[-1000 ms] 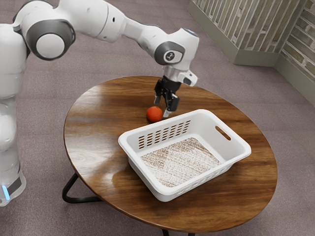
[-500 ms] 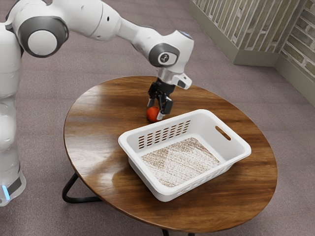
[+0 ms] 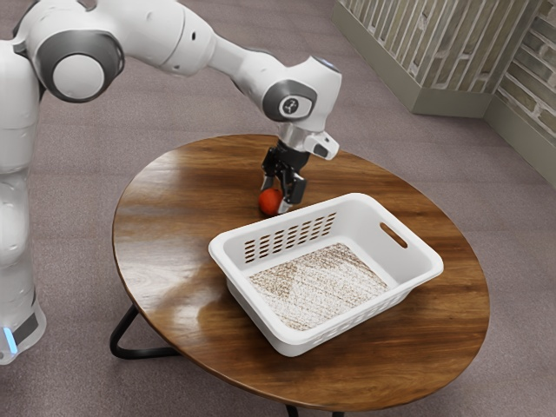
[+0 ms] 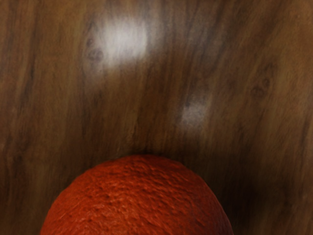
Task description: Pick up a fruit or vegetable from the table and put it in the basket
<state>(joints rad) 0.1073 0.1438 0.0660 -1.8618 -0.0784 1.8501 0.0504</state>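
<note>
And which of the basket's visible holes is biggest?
The single long slot in the basket's end wall toward the exterior view's right; the others are small slits in rows.

Arm: smooth white shells, rounded and glossy. Upper left of the frame, a big joint (image 3: 79, 76) has a round white cap inside a dark grey collar. Forearm (image 3: 234, 65), upper centre, tapers to a narrow neck; small dark oval mark on the thicker shell (image 3: 165, 35) behind it. Wrist joint (image 3: 292, 106) carries a grey oval surround and small dark emblem, too small to read. Below it, a stubby white block (image 3: 321, 145). Gripper (image 3: 275, 195) black, angular. Base (image 3: 19, 334), lower left: white, dark grey panel, slim glowing blue strip (image 3: 10, 340).
</note>
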